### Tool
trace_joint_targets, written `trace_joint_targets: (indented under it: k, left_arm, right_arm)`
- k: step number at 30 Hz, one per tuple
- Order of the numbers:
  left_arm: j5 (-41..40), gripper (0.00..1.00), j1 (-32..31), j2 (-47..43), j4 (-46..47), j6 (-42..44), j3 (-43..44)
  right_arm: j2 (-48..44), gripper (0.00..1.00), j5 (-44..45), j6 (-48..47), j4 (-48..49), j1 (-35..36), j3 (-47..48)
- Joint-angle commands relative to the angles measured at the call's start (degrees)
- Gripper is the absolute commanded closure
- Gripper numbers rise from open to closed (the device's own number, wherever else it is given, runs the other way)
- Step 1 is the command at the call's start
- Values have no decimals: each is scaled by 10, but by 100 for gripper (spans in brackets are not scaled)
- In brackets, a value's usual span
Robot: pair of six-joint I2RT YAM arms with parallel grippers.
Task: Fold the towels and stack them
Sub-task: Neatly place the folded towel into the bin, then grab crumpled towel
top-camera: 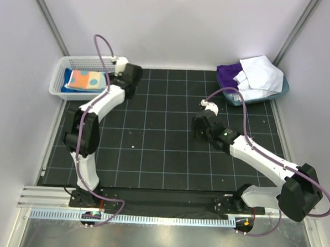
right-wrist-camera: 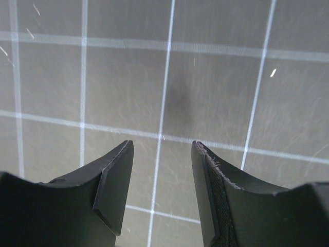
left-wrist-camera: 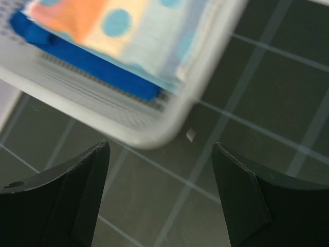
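left fingers (left-wrist-camera: 67, 200) and right fingers (right-wrist-camera: 108, 185) gape empty; only overhead shows the white towel (top-camera: 261, 74).

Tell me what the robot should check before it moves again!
1. The left gripper open and empty: ok.
2. The right gripper open and empty: ok.
3. The polka-dot towel folded on the blue towel in the basket: ok.
4. The white towel and purple towel folded: not ok, bunched in the tub.
5. More towels hidden under that pile: cannot tell.
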Motion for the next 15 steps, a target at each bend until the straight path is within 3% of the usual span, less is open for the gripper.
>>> trace_joint_targets:
  k: [1, 5, 10, 15]
  left_arm:
    - [19, 17, -80, -65, -36, -64, -30]
    - [48, 18, -179, -93, -88, -74, -44]
    - [146, 19, -288, -114, -169, -66, -18]
    - [213, 19, -337, -187, -263, -45, -29]
  right_arm:
    - [11, 44, 64, -12, -20, -9, 71]
    - [46, 44, 65, -14, -32, -68, 123]
    - [116, 44, 82, -37, -50, -148, 230]
    - [223, 44, 76, -49, -60, -275, 333]
